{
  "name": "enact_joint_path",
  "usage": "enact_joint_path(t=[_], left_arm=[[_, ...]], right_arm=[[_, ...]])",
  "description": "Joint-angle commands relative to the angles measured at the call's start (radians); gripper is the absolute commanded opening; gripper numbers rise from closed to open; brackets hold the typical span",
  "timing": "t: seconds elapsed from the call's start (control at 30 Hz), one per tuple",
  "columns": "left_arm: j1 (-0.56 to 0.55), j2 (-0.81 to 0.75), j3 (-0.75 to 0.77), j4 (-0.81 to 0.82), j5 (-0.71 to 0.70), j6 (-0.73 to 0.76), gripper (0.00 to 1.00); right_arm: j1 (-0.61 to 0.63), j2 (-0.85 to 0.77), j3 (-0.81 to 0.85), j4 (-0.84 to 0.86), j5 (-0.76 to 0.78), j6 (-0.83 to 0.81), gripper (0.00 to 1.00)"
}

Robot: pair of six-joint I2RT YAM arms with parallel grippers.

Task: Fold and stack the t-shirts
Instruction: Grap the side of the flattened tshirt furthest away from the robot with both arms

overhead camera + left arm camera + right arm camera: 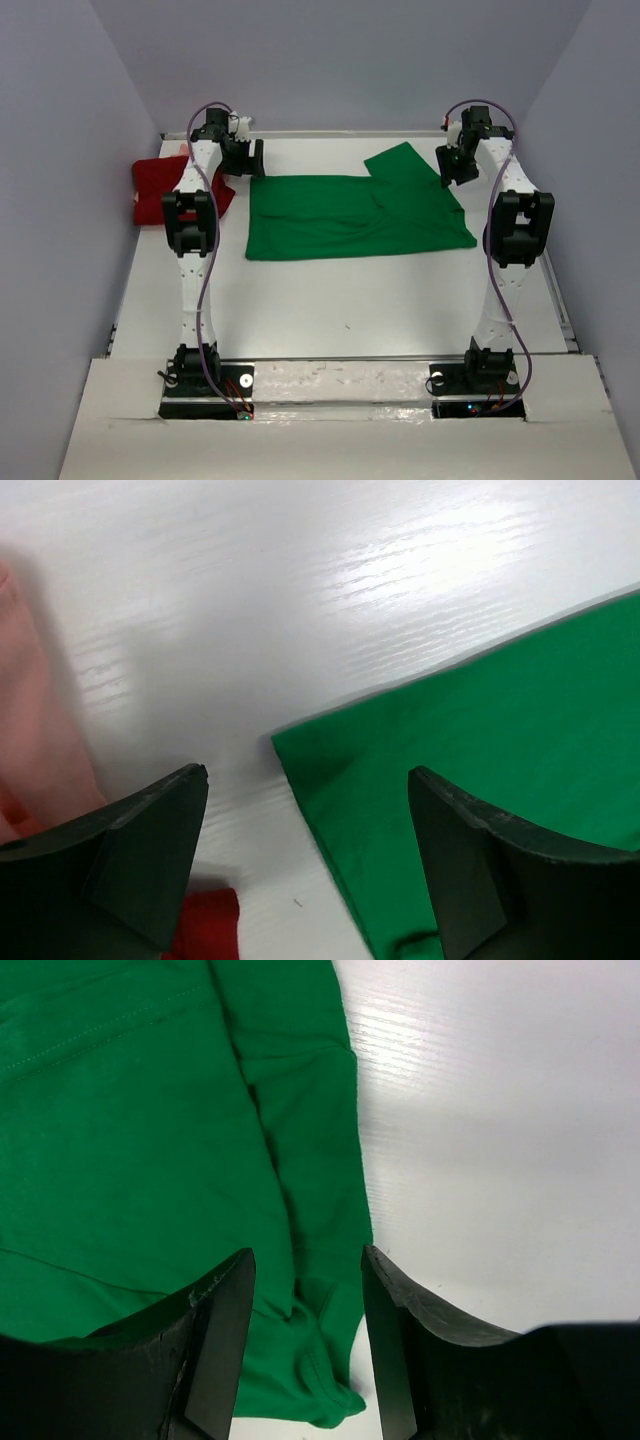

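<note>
Cloth fills the top view: a soft bright green t-shirt [355, 215] lies flat on the white wood-grain table [330, 300], with a rumpled dark red t-shirt [158, 192] at the table's left edge. Left wrist: the left gripper [307, 772] gapes, released, over the green corner, beside pale salmon-pink cloth [40, 730]. Right wrist: the right gripper [306, 1253] is parted, empty, above the green shirt's wrinkled edge.

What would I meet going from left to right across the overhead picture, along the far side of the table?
First the dark red t-shirt → left claw → green t-shirt. The right claw sits over the green t-shirt's right end, so I leave it out.
</note>
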Motion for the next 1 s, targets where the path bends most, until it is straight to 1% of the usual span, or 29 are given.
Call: enact_joint_path(t=[0.0, 0.13, 0.43, 0.5, 0.6, 0.63, 0.73, 0.8, 0.87, 0.93, 0.97], left_arm=[[-0.001, 0.015, 0.045, 0.001, 0.091, -0.029, 0.89], [-0.001, 0.027, 0.046, -0.006, 0.107, -0.035, 0.82], [0.001, 0.038, 0.04, -0.026, 0.064, -0.025, 0.8], [0.001, 0.043, 0.038, -0.028, 0.07, -0.023, 0.74], [-0.004, 0.047, 0.041, -0.031, 0.064, -0.017, 0.74], [-0.01, 0.046, 0.042, -0.034, 0.053, -0.011, 0.71], [-0.015, 0.046, 0.042, -0.035, 0.042, -0.005, 0.68], [-0.019, 0.047, 0.043, -0.031, 0.029, -0.009, 0.64], [-0.021, 0.046, 0.043, -0.031, 0.018, -0.008, 0.54], [-0.024, 0.05, 0.043, -0.029, 0.013, -0.009, 0.48], [-0.026, 0.052, 0.045, -0.031, 0.013, -0.011, 0.43]], right_arm=[[-0.006, -0.068, -0.001, -0.003, 0.004, -0.01, 0.52], [-0.006, -0.062, 0.008, -0.007, 0.012, -0.01, 0.52], [-0.006, -0.057, 0.004, -0.009, 0.012, -0.013, 0.51], [-0.006, -0.054, 0.002, -0.009, 0.007, -0.012, 0.51], [-0.006, -0.053, -0.001, -0.01, 0.001, -0.01, 0.51], [-0.006, -0.053, -0.001, -0.01, 0.001, -0.01, 0.51], [-0.006, -0.053, -0.001, -0.01, -0.003, -0.013, 0.5], [-0.006, -0.053, 0.002, -0.012, -0.008, -0.013, 0.5], [-0.006, -0.05, 0.002, -0.013, -0.009, -0.015, 0.5], [-0.006, -0.045, 0.001, -0.015, -0.009, -0.013, 0.5], [-0.006, -0.045, -0.001, -0.015, -0.011, -0.015, 0.5]])
